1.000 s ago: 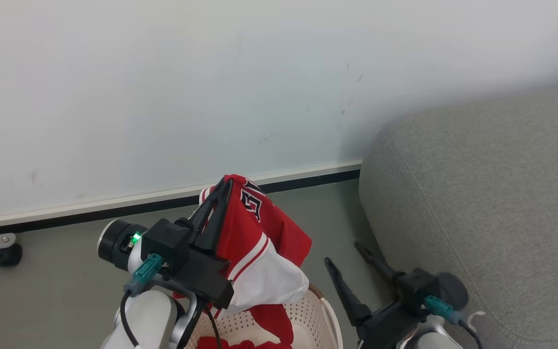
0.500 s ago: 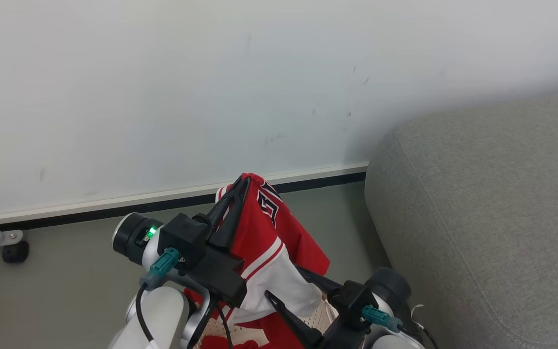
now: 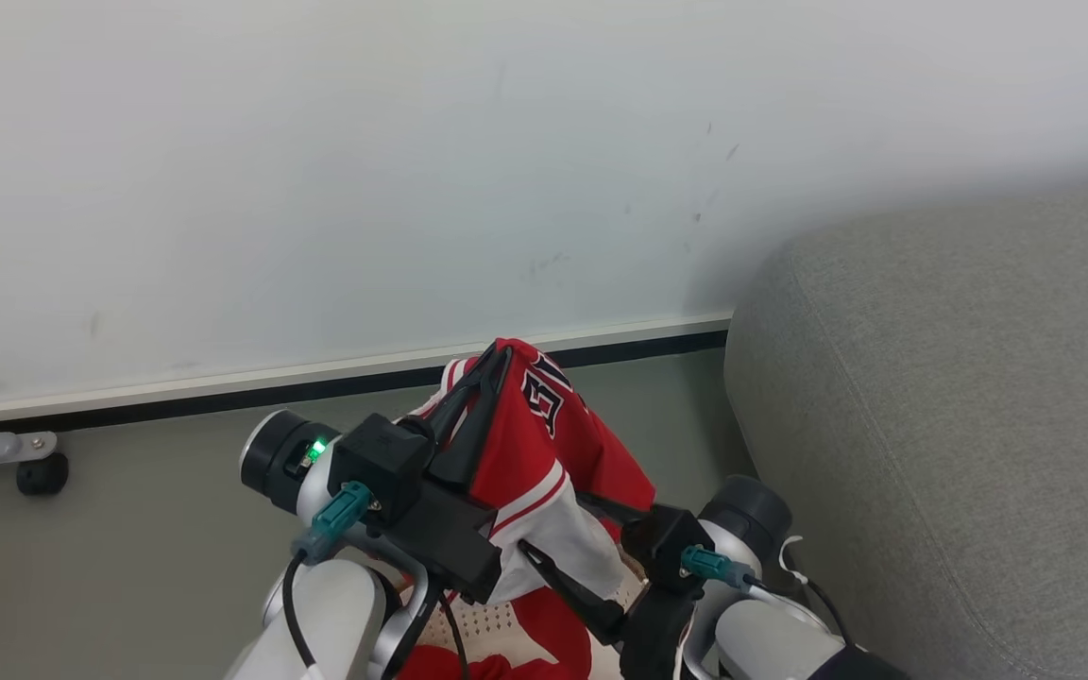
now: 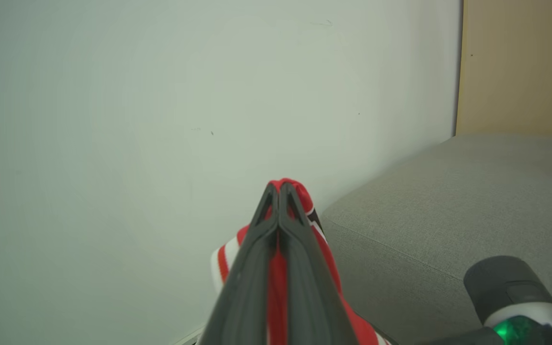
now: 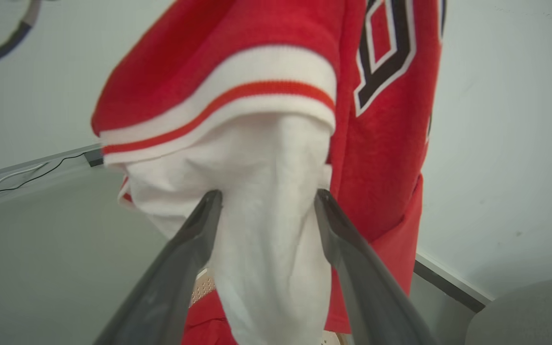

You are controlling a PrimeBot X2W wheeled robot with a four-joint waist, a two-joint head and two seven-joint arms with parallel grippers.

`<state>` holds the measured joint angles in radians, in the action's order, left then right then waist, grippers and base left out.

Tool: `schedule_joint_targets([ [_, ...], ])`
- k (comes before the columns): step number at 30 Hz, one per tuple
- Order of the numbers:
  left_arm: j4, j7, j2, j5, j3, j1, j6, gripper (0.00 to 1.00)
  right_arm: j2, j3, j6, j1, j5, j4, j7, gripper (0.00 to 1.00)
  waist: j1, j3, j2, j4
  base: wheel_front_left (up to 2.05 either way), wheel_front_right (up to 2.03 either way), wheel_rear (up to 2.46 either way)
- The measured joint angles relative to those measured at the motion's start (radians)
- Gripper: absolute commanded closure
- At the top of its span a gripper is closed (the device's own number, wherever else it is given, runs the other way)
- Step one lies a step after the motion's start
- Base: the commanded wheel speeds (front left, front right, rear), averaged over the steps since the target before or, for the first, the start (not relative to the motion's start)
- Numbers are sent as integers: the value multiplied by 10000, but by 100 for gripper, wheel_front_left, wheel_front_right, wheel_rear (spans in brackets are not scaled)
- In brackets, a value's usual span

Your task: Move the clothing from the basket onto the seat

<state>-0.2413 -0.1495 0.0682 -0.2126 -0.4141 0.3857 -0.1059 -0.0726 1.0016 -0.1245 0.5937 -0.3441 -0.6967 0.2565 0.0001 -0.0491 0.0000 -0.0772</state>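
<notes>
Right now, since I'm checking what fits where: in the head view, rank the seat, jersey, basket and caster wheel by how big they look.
1. seat
2. jersey
3. basket, mostly covered by the jersey
4. caster wheel

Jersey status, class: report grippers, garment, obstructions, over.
Left gripper shut on jersey, held above basket. Right gripper open, jaws astride white lining. No obstacle seen toward seat.
</notes>
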Motion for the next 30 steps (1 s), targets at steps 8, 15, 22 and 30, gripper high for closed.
schedule_joint_targets([
  [8, 36, 113, -54, -171, -173, 0, 0, 100, 69, 940, 0, 851, -522, -614, 0, 39, 0, 97, 1, 126, 0, 0, 0],
  [15, 44, 161, -54, -247, -151, -7, 21, 100, 86, 1300, 0, 995, -1166, -616, 0, 100, 0, 157, 0, 154, 0, 0, 0],
  [22, 182, 157, 17, -360, 178, -152, 186, 100, 92, 1043, -2, 1145, -1824, -303, 0, 100, 0, 195, 1, -97, 0, 0, 0],
  [30, 186, 98, 119, -520, 439, -530, 282, 0, -286, 171, -2, 1394, -2316, 81, 0, 100, 0, 198, 1, -547, 0, 0, 0],
])
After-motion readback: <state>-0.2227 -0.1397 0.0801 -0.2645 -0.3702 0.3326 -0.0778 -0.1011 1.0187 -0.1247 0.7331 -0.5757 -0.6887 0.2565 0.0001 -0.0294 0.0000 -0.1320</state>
